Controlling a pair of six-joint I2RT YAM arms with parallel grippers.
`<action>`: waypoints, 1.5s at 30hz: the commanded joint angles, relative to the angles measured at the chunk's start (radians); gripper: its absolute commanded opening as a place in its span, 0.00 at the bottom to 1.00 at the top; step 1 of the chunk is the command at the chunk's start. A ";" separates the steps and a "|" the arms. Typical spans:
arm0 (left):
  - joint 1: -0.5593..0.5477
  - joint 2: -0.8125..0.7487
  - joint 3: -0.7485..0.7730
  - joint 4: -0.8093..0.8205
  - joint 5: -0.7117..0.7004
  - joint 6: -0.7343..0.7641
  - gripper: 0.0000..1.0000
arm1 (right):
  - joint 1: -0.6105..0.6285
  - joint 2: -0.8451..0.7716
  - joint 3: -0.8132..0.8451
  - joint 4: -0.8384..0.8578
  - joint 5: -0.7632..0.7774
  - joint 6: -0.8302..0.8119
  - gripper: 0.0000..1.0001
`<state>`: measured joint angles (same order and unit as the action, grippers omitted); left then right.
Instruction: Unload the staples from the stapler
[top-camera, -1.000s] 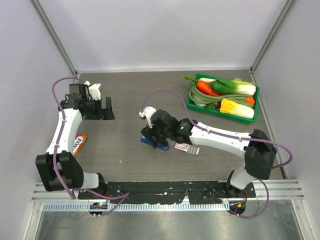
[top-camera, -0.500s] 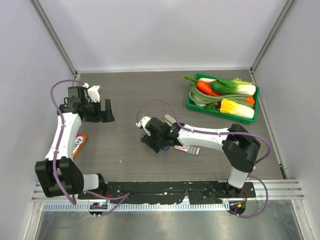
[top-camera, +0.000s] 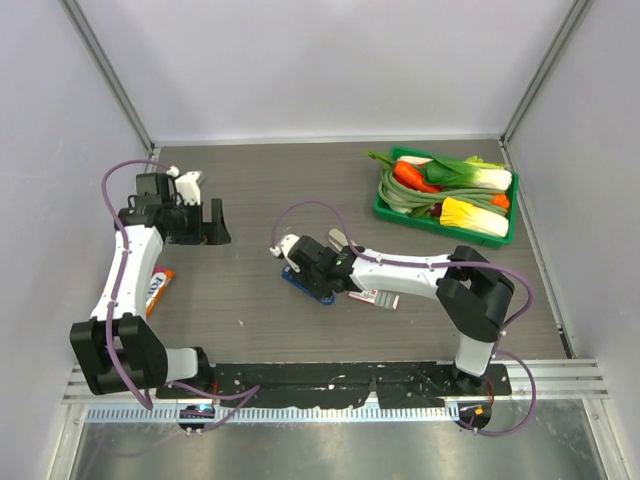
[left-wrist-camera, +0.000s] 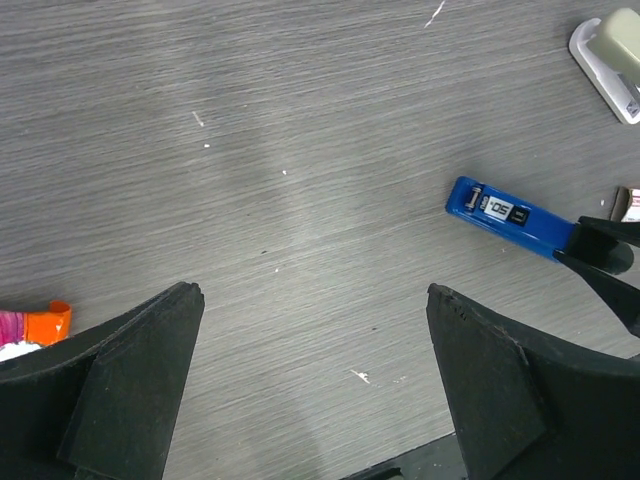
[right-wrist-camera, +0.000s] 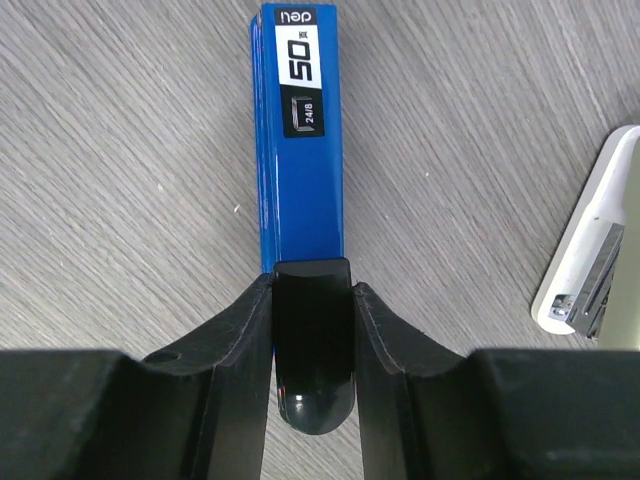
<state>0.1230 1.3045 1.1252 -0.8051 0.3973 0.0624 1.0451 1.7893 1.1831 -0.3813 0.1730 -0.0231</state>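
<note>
Orange packet (top-camera: 158, 288): lies near the table's (top-camera: 250, 180) left edge, the loose thing closest to the near edge. The top view shows only part of it, as the left arm covers the rest; the left wrist view catches only its orange end.
Pink-and-white box (top-camera: 375, 297): lies flat in the middle of the table, just right of the stapler. The top view shows it whole, and the left wrist view shows only a sliver.
Stapler (right-wrist-camera: 300, 130): lies flat and slantwise in the middle of the table, blue top up. Only the right wrist view makes its label readable, "50" and "24/8". The top view hides its black end under the gripper. Its inside is hidden, so the staples cannot be made out.
White object (right-wrist-camera: 590, 270): small, just beside the stapler on its far side. The right wrist view shows a grey metal part on it; from above it is a pale blob.
Green tray (top-camera: 381, 203): sits at the far right corner, filled with vegetables. Only the top view shows it.
Right gripper (right-wrist-camera: 313, 293): its jaws are narrowed onto the stapler's black end, one finger pressing each side, so it grips the stapler there.
Left gripper (left-wrist-camera: 312, 292): near the left edge and farther back than the packet. Its jaws are spread wide over bare table with nothing between them, well apart from the stapler.
</note>
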 joint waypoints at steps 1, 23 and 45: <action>0.006 -0.007 0.025 -0.012 0.058 0.016 1.00 | 0.001 0.030 0.079 0.036 0.009 0.046 0.06; -0.057 -0.054 -0.073 -0.097 0.388 0.263 1.00 | 0.000 -0.255 -0.201 0.731 0.227 0.649 0.01; -0.378 -0.017 -0.182 0.088 0.325 0.295 0.82 | 0.000 -0.300 -0.327 0.921 0.100 0.914 0.01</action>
<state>-0.2207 1.2888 0.9630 -0.8139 0.7601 0.3481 1.0443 1.5311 0.8391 0.3805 0.2966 0.8307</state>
